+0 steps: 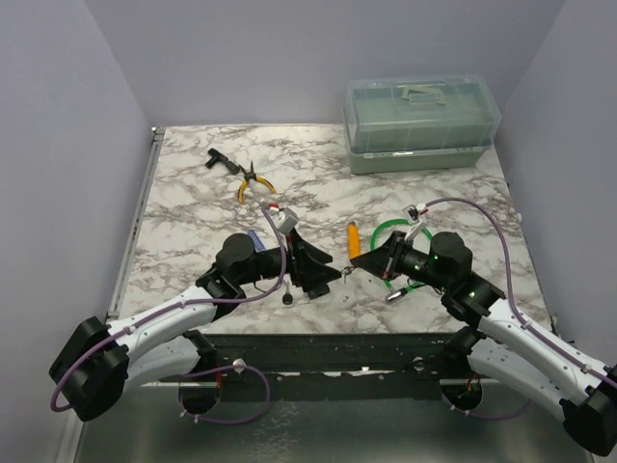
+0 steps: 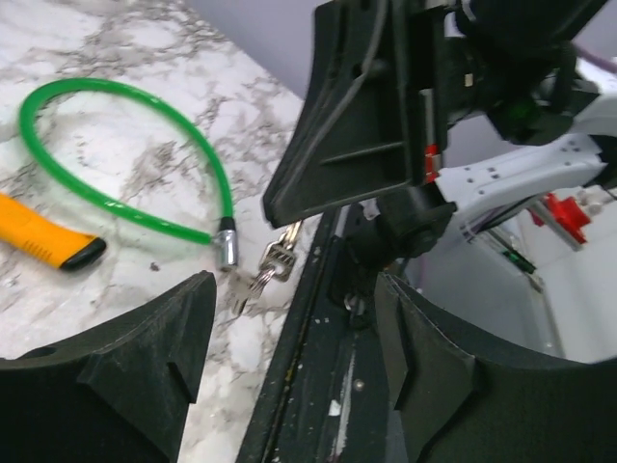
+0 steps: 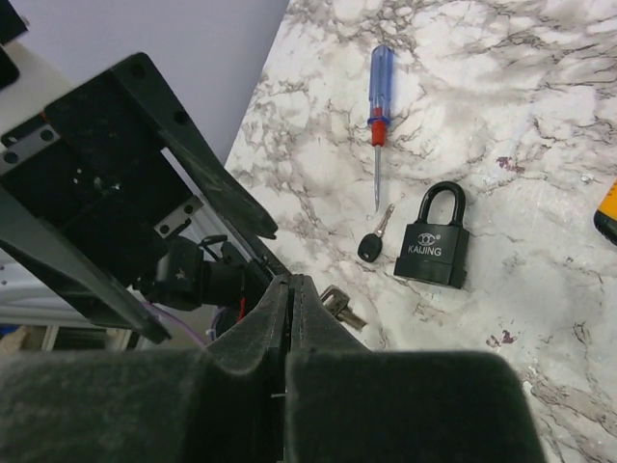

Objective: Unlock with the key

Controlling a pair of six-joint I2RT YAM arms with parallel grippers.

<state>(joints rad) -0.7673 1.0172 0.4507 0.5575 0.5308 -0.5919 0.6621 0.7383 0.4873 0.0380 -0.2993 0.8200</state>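
Observation:
The black padlock (image 3: pixel 434 241) lies flat on the marble, its shackle pointing away from me. A black-headed key (image 3: pixel 371 243) rests just left of it. My right gripper (image 3: pixel 290 282) is shut, and the small silver key (image 3: pixel 339 307) on its ring pokes out at the fingertips. In the left wrist view that key bunch (image 2: pixel 274 258) hangs from the right gripper (image 2: pixel 281 207) well above the table. My left gripper (image 2: pixel 294 285) is open over the table's front edge, facing the right one, with nothing between its fingers. In the top view the two grippers (image 1: pixel 323 271) (image 1: pixel 355 265) nearly meet.
A blue-and-red screwdriver (image 3: pixel 379 106) lies beyond the padlock. A green cable loop (image 2: pixel 125 96) and an orange utility knife (image 1: pixel 356 238) sit by the right arm. Yellow-handled pliers (image 1: pixel 253 183) lie further back, and a translucent toolbox (image 1: pixel 421 121) stands at the back right.

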